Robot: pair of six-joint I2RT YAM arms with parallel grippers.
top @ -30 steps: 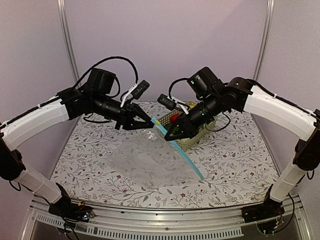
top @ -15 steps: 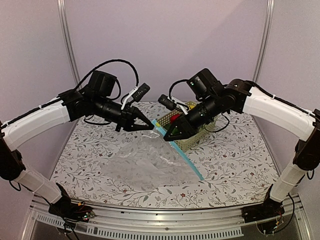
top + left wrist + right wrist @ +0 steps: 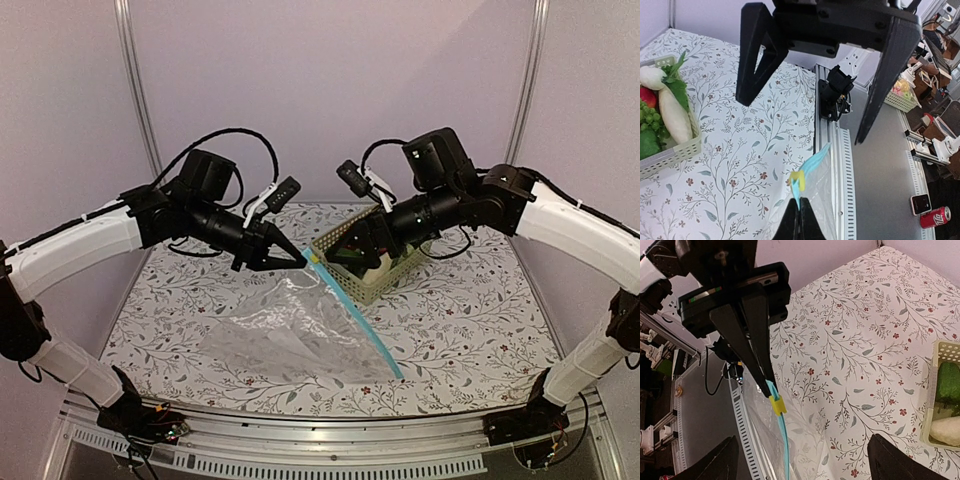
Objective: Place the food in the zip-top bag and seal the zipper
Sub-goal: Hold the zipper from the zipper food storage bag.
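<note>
Plainly, the counter [image 3: 470, 330] is covered left of the basket [image 3: 365, 290], toward the arm bases, by the bag [image 3: 280, 335], one corner lifted clear. Its zipper [image 3: 360, 325] is drawn as a blue line from that corner, just beside the basket's left end, away toward the near edge. That corner is pinched in the closed left tool [image 3: 300, 260], at the zipper's end. The right tool [image 3: 348, 243] is held over the basket's left end, jaws spread wide, nothing between them. The food [image 3: 670, 112] is all found inside the basket, none in the bag: a white radish, a red piece, green ones. A small yellow slider [image 3: 776, 405] is seen on the zipper just past the pinch, toward the basket.

The step in hand is judged to be opening the mouth; whether it is already parted cannot be told. It would be done well if one lip alone were taken by the right tool, close to the pinch yet clear of the slider, and drawn gently toward the basket, so nothing is tugged from the left tool.
</note>
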